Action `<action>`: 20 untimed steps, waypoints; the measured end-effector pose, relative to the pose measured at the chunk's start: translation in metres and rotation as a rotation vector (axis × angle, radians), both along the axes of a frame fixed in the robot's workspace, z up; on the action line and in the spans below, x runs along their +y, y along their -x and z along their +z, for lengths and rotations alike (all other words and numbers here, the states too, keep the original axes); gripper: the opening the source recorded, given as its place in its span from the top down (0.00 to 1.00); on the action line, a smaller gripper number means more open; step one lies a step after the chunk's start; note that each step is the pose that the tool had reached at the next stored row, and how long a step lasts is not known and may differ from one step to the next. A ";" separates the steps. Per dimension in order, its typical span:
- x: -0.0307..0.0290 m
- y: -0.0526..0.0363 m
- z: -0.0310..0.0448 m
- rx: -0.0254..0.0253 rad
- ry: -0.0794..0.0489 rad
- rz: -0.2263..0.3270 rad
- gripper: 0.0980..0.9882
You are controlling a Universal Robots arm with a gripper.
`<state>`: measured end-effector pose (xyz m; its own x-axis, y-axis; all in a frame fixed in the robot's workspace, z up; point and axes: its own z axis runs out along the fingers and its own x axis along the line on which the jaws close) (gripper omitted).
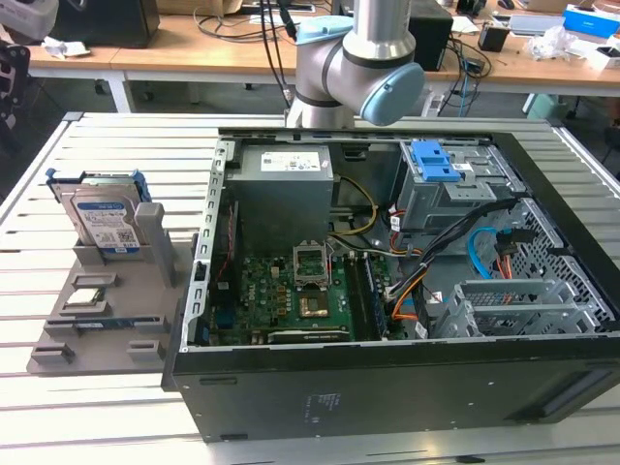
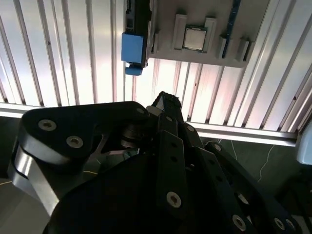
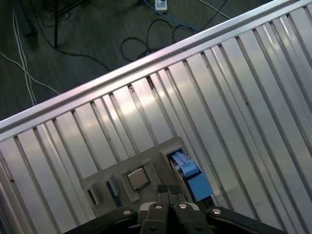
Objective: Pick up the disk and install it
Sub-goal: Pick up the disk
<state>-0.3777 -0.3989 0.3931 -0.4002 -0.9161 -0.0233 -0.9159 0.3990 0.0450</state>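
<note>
Fingertips of the gripper (image 3: 168,189) are pressed together in the first wrist view, with nothing between them. The gripper is closed and holds nothing.

Past those tips, far down below, is the disk (image 3: 191,176). It shows as a thin strip with a blue end, because the camera looks at its edge. The gripper hangs high over it, well apart, and touches nothing. The disk is a little off to one side of the tips. The small square chip (image 3: 137,178) is off to the other side. In the second wrist view the long line of the strip seems to point roughly toward the tips, so they would need to line up across its thin edge.

In the exterior view the disk stands on its edge in a grey holder (image 1: 107,329). It leans back, and its label faces up and out. The chip lies flat in the same holder, nearer the front.

The holder rests on a slatted table (image 1: 58,407), at the exterior view's left of the open computer case (image 1: 387,387). Inside the case, near its far wall, is a grey cage (image 1: 441,189) with a blue latch. The arm (image 1: 358,58) rises behind the case.
</note>
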 end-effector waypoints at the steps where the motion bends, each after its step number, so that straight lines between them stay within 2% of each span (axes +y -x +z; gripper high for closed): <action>1: 0.0000 0.0000 0.0000 0.0000 0.000 0.013 0.99; 4: 0.0000 0.0000 0.0000 0.0000 0.000 0.073 0.99; 8: 0.0000 0.0000 0.0000 0.0000 0.000 0.118 0.99; 20: 0.0000 0.0000 0.0000 0.0000 0.000 0.314 0.99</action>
<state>-0.3776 -0.3989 0.3931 -0.0980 -0.9949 -0.0233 -0.9943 0.0969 0.0451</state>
